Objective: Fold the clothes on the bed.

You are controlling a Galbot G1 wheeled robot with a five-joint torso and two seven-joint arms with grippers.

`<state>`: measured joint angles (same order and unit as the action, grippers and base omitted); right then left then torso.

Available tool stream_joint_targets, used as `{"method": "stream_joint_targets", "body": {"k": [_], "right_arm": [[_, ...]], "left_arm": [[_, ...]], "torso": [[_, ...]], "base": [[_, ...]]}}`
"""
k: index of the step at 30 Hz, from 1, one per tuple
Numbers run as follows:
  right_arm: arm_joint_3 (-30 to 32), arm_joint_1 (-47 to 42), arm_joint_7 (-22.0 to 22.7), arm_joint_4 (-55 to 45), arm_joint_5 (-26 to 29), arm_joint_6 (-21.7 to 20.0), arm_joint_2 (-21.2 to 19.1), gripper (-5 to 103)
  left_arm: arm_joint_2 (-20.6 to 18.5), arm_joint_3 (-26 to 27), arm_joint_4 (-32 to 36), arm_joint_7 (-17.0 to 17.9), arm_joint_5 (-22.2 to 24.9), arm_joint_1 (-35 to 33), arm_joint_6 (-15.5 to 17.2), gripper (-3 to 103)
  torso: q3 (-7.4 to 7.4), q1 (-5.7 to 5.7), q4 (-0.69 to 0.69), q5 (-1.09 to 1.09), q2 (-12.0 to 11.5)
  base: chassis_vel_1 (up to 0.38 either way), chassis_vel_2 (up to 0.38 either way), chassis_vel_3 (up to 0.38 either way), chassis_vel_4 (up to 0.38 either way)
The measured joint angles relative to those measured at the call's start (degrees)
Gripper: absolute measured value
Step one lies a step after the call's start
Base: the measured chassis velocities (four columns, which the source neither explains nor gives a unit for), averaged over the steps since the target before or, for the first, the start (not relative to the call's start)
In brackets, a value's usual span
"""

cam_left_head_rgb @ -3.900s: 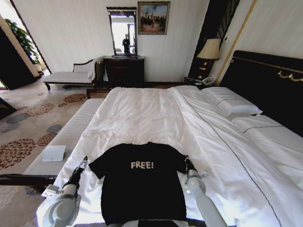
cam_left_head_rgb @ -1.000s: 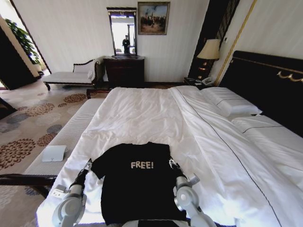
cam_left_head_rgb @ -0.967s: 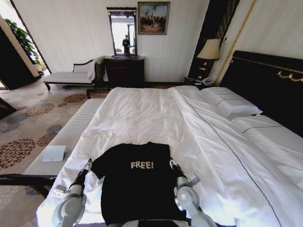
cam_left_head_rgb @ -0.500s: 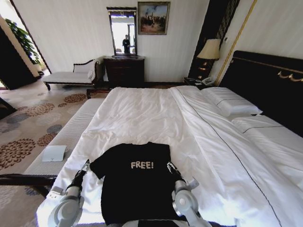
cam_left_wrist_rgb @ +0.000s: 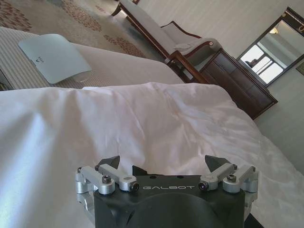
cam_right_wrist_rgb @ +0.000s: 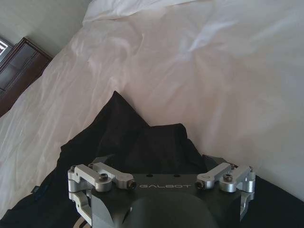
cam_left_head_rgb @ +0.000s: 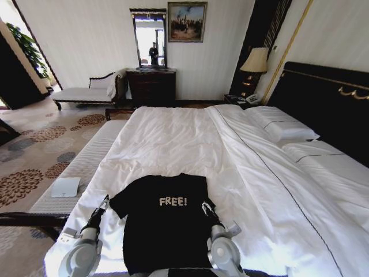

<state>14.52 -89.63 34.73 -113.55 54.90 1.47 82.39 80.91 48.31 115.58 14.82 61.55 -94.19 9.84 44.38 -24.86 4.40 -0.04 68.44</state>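
From the head camera, the black T-shirt (cam_left_head_rgb: 167,222) lies flat on the near end of the bed (cam_left_head_rgb: 173,138) — soft cloth on smooth white sheets. The right gripper (cam_left_head_rgb: 206,209) sits at its folded-in sleeve, wide open, no longer pinching it.

In the left wrist view, the left gripper (cam_left_wrist_rgb: 162,164) waits over the wrinkly white duvet (cam_left_wrist_rgb: 142,118), tips wide apart.

In the right wrist view, dark cloth bunches up — a soft peak.

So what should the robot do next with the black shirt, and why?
Probably fold in the left sleeve with the left gripper. The right sleeve already lies folded onto the shirt, while the other sleeve lies spread on the bed beside the open left gripper.
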Motion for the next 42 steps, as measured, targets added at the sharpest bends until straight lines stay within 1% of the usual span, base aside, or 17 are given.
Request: {"method": "stream_joint_targets", "body": {"k": [4,7,12,15,16,19,20,25,27,28,30,31,34,36,40,41,42], "right_arm": [[-0.7,-0.8,-0.1,-1.1,0.1,0.1,0.4,100],[-0.9,-0.4,-0.2,-0.1,0.0,0.1,0.6,100],[0.4,1.4,0.3,0.2,-0.5,0.6,0.7,100],[1.3,1.6,0.6,-1.2,-3.8,1.3,-0.1,100],[1.3,1.6,0.6,-1.2,-3.8,1.3,-0.1,100],[0.8,-0.2,0.6,-2.6,-6.9,1.7,-0.5,100],[0.8,-0.2,0.6,-2.6,-6.9,1.7,-0.5,100],[-1.1,-1.5,0.3,-2.5,-5.4,1.5,-0.3,100],[-1.5,-1.0,0.1,-1.9,-2.7,1.0,-0.2,100],[-1.5,-0.6,0.0,-1.9,-0.9,0.8,-0.2,103],[-1.5,-0.4,-0.1,-1.8,0.2,0.7,-0.2,103],[-1.6,0.1,-0.2,-1.4,1.5,0.5,-0.1,101],[-1.7,1.9,-0.7,1.1,2.0,0.5,0.3,90],[-1.7,2.4,-0.8,1.8,2.0,0.5,0.4,90],[-2.2,4.3,-0.9,4.2,2.0,0.5,0.1,68],[-2.2,4.3,-0.9,4.2,2.0,0.5,0.1,68],[-2.3,4.6,-0.9,4.7,1.8,0.5,0.1,65]], "left_arm": [[0.0,0.0,-0.1,0.1,0.0,0.2,0.0,100],[0.0,0.0,-0.2,0.1,0.0,0.2,0.0,100],[-0.2,0.0,-0.2,0.2,-0.1,0.3,0.0,100],[-0.4,0.3,-0.2,0.3,0.0,0.6,0.0,100],[-0.4,0.3,-0.2,0.3,0.0,0.6,0.0,100],[-0.5,0.3,-0.6,0.3,0.0,0.8,0.1,100],[-0.5,0.3,-0.6,0.3,0.0,0.8,0.1,100],[-0.1,0.1,-0.9,0.4,-0.3,1.1,0.1,100],[0.1,0.0,-0.9,0.4,-0.6,1.3,0.2,100],[0.3,0.0,-0.9,0.5,-0.7,1.3,0.2,100],[0.4,-0.1,-0.9,0.6,-0.8,1.3,0.2,100],[0.5,-0.1,-0.8,0.6,-0.9,1.2,0.3,100],[0.5,-0.1,-0.7,0.7,-1.0,1.1,0.4,100],[0.5,0.0,-0.7,1.0,-0.9,1.3,0.6,100],[0.2,0.1,-0.7,1.8,-0.5,2.6,1.4,100],[0.2,0.1,-0.7,1.8,-0.5,2.6,1.4,100],[0.1,0.1,-0.7,2.0,-0.3,3.1,1.5,100]], "torso": [[0.00,0.00,0.01,0.00,0.0],[0.00,0.00,0.01,0.00,0.0],[0.00,0.00,0.00,0.00,0.0],[0.00,0.00,0.00,0.00,0.0],[0.00,0.00,0.00,0.00,0.0],[0.00,0.00,0.01,0.00,0.0],[0.00,0.00,0.01,0.00,0.0],[0.00,0.00,0.01,0.00,0.0],[0.00,0.00,0.01,0.01,0.0],[0.00,0.00,0.00,0.00,0.0],[0.00,0.00,0.00,0.00,0.0],[0.00,0.00,0.00,0.00,0.0],[0.00,0.00,0.00,0.00,0.0],[0.00,0.00,0.00,0.00,0.0],[0.00,0.00,0.00,0.00,0.0],[0.00,0.00,0.00,0.00,0.0],[0.00,0.00,0.00,0.00,0.0]], "base": [[0.000,0.000,0.000,0.000],[0.000,0.000,0.000,0.000],[0.000,0.000,0.000,0.000],[0.000,0.000,0.000,0.000],[0.000,0.000,0.000,0.000],[0.000,0.000,0.000,0.000],[0.000,0.000,0.000,0.000],[0.000,0.000,0.000,0.000],[0.000,0.000,0.000,0.000],[0.000,0.000,0.000,0.000],[0.000,0.000,0.000,0.000],[0.000,0.000,0.000,0.000],[0.000,0.000,0.000,0.000],[0.000,0.000,0.000,0.000],[0.000,0.000,0.000,0.000],[0.000,0.000,0.000,0.000],[0.000,0.000,0.000,0.000]]}}
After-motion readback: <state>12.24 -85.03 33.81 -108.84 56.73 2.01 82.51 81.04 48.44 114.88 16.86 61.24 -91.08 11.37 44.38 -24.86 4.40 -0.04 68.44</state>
